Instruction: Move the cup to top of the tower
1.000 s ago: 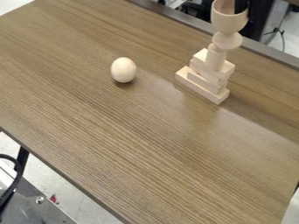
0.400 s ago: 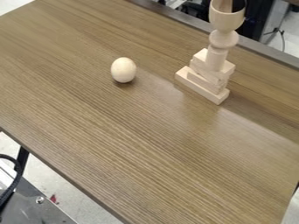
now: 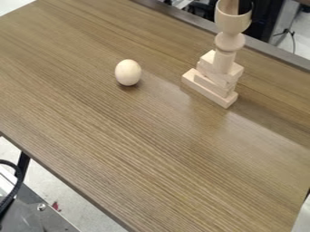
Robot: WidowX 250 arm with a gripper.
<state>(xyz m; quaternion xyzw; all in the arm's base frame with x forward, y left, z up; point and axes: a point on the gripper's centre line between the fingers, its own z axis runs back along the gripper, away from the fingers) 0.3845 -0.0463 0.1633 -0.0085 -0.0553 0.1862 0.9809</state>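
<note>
Camera view, far right: dark end of the gripper [image 3: 244, 6] sits at the cup's mouth; can't tell if the jaws are apart, together or clamped on the rim. Cup [image 3: 232, 20] is upright over the tower, its rounded foot [image 3: 230, 41] at the top of the post [image 3: 223, 63]; contact or small gap, can't tell. Post stands on stacked blocks [image 3: 209, 93].

Risks, my read: nearly placed, so release is the tricky bit. Foot looks round and post narrow; if centred badly, cup tips once let go. Opening too early drops it onto the post. Lowering too far pushes down and could skew the blocks, which look staggered. If the gripper snags the inner wall on the way up, cup gets dragged over, maybe post too. Straight, slow lift needed.

Farther out, left of the tower: wooden ball [image 3: 128, 72] on the counter [image 3: 121, 149], well apart; a falling piece could still knock it rolling.
</note>
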